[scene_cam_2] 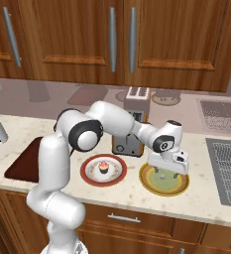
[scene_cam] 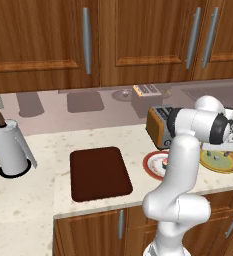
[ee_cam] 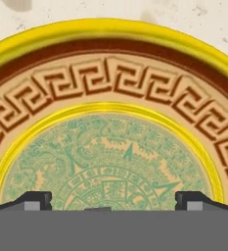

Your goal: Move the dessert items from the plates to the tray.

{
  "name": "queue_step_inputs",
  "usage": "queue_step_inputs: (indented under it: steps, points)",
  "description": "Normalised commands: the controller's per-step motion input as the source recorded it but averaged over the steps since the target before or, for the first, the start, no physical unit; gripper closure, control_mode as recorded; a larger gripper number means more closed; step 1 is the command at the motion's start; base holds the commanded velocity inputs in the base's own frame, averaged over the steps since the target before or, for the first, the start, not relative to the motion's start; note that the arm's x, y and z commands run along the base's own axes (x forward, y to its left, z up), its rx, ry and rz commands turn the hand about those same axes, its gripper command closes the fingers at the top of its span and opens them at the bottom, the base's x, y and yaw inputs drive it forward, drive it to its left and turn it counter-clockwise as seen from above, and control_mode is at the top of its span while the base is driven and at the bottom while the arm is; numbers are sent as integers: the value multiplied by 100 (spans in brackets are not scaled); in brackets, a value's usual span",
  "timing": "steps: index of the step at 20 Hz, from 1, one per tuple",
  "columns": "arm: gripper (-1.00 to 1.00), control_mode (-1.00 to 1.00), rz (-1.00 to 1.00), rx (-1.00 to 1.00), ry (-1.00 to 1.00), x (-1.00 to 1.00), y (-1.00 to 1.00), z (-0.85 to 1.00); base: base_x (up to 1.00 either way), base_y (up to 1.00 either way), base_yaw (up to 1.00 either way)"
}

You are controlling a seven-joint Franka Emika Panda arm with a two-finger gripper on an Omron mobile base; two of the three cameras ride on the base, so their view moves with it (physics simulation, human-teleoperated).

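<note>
A cupcake [scene_cam_2: 103, 166] with pink frosting stands on the white plate with the red-brown rim [scene_cam_2: 89, 177], and the arm half hides this cupcake [scene_cam: 164, 162] in the left base view. My gripper [scene_cam_2: 162, 172] hangs open just above the middle of the yellow-green plate [scene_cam_2: 179, 186], fingers pointing down. In the hand view the fingertips [ee_cam: 34, 200] stand wide apart over the patterned plate [ee_cam: 110, 93], with nothing gripped. I cannot make out the tiny pale morsel under the hand. The dark brown tray [scene_cam: 100, 172] lies to the left with nothing on it.
An orange-sided toaster [scene_cam_2: 129, 141] stands right behind the two plates. A white paper towel roll sits at the far left of the counter. A sink [scene_cam_2: 228, 168] lies to the right. The counter's front edge runs close to the plates.
</note>
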Motion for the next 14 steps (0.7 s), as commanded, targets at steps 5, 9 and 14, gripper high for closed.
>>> queue_step_inputs:
  steps: [5, 9, 14]
  points:
    - [-100, -100, 0, 0, -10, -3, 4, 0, 0, 0, 0]
    - [-100, -100, 0, 0, -4, -3, 7, -7, 0, 0, 0]
    - [-100, -100, 0, 0, 0, -12, 6, 0, 0, 0, 0]
